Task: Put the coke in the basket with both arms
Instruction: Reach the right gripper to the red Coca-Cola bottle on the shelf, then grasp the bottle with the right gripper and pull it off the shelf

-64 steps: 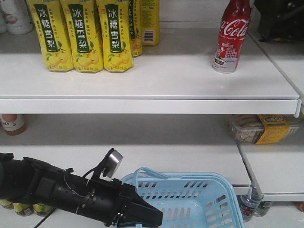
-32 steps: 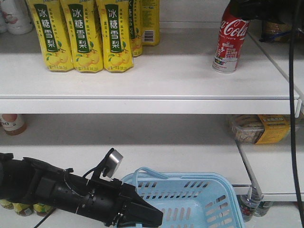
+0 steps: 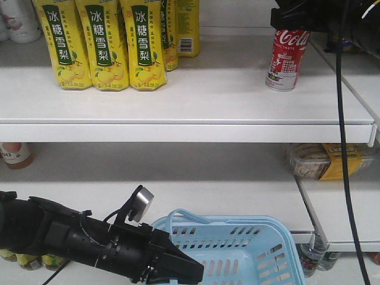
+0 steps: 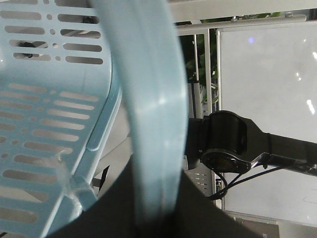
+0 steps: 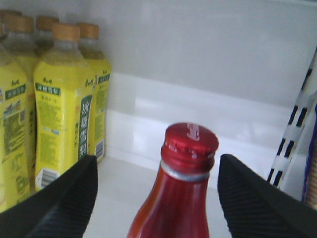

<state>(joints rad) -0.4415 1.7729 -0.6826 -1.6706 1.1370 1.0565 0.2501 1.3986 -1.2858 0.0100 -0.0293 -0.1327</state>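
The coke stands upright at the right of the top shelf, red above and silver below. My right gripper reaches in from the upper right and hides its top. In the right wrist view it is open, with one black finger on each side of the coke's red neck and cap, not touching. Low at the front, my left gripper is shut on the handle of the light blue basket. In the left wrist view a pale blue band of the basket runs between the dark jaws.
Yellow pear-drink bottles stand in a row at the left of the top shelf, well away from the coke. A black cable hangs down at the right. Packaged snacks lie on the lower right shelf. Small bottles stand below it.
The right gripper has come in from the upper right and now covers the coke's top. The left arm and the basket have not moved.
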